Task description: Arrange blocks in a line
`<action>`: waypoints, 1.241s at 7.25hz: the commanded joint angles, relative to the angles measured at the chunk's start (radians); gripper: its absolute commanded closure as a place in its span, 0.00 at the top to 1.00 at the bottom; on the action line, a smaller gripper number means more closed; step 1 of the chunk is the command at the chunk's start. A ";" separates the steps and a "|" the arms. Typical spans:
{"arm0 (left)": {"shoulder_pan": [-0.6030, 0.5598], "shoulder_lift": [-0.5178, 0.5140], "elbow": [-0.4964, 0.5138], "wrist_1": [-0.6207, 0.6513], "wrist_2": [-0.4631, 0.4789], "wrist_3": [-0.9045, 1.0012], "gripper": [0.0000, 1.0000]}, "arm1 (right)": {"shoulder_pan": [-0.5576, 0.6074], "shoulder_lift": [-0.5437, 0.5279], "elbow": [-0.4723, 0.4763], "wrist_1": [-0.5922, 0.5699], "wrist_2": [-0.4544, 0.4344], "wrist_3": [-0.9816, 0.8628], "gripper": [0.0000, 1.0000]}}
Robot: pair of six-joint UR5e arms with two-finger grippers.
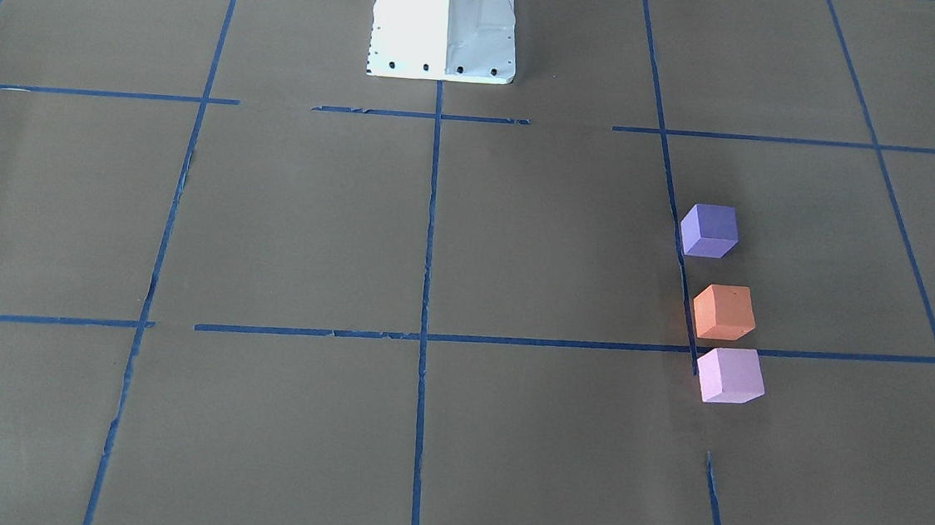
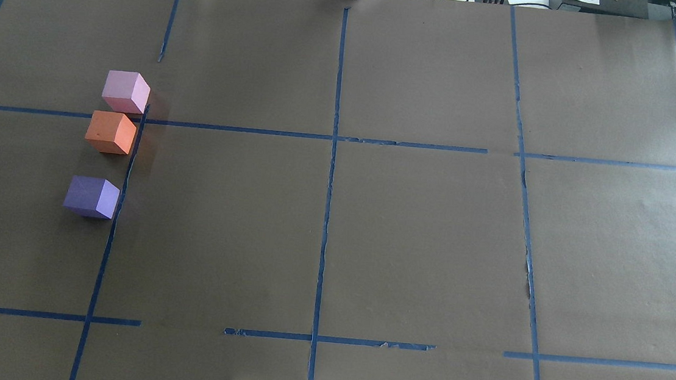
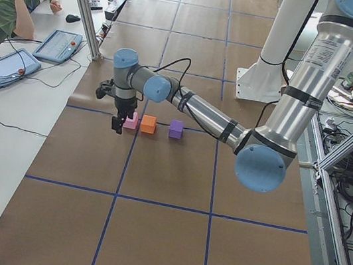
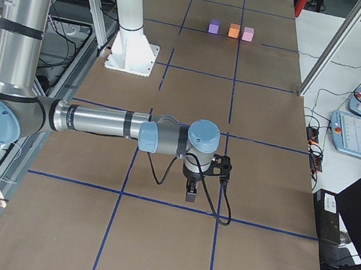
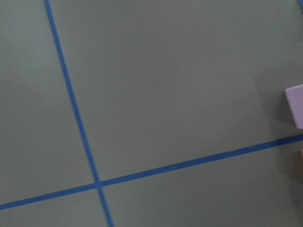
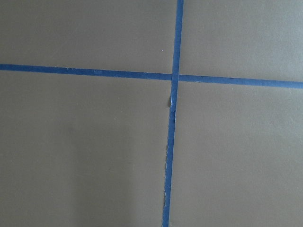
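Three cubes stand in a row on the brown table, along a blue tape line on the robot's left side: dark purple [image 1: 709,230] nearest the robot, orange [image 1: 723,311] in the middle, pale pink [image 1: 730,375] farthest. Orange and pink nearly touch; purple stands a gap apart. They also show in the overhead view: purple [image 2: 92,196], orange [image 2: 111,132], pink [image 2: 126,91]. My left gripper [image 3: 119,123] hangs above the table just beyond the pink cube [image 3: 130,120]; it is open. My right gripper [image 4: 190,193] hangs far from the cubes; I cannot tell its state.
The white robot base [image 1: 445,23] stands at the table's middle near edge. Blue tape lines [image 2: 329,183] divide the table into squares. An operator [image 3: 9,2] sits at a side desk with tablets [image 3: 57,46]. The pink cube's edge [image 5: 296,106] shows in the left wrist view.
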 commanded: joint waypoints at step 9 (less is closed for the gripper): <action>-0.118 0.160 0.067 -0.109 -0.155 0.120 1.00 | 0.000 0.000 0.000 0.000 0.000 0.000 1.00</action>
